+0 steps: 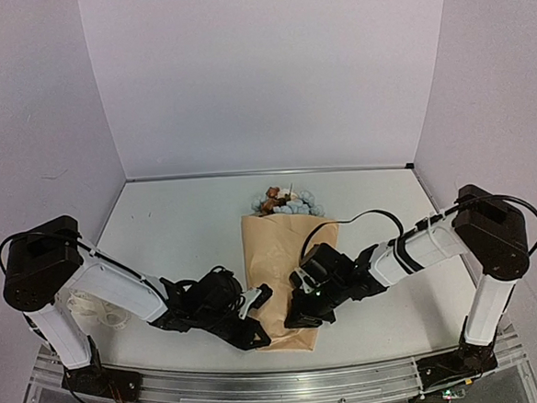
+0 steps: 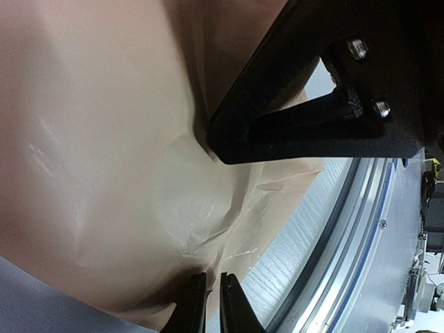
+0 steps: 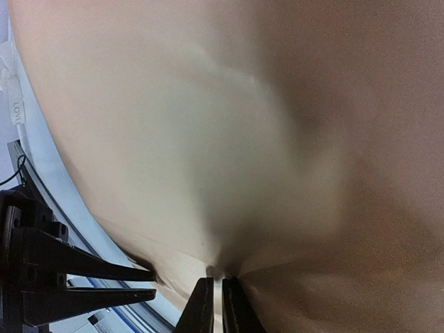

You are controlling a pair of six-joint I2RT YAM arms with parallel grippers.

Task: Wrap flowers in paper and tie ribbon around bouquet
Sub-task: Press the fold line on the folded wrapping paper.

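Observation:
The bouquet lies mid-table, with tan paper [image 1: 274, 256] folded over the stems. Blue and brown flowers [image 1: 284, 201] poke out at its far end. My left gripper [image 1: 257, 306] sits at the paper's near left edge. In the left wrist view its jaws [image 2: 211, 295] stand almost together, with a creased paper [image 2: 104, 139] fold running into the tips. My right gripper [image 1: 303, 300] is at the near right, its jaws [image 3: 221, 298] pinching a puckered fold of paper [image 3: 243, 125]. The cream ribbon [image 1: 101, 313] lies in a loose heap on the near side of the left forearm.
An aluminium rail [image 1: 290, 384] runs along the table's near edge, just beyond the paper's lower end [image 2: 361, 229]. Each wrist view shows the other gripper close by: black fingers [image 2: 312, 104] above, black fingers [image 3: 69, 277] at lower left. White walls enclose the table.

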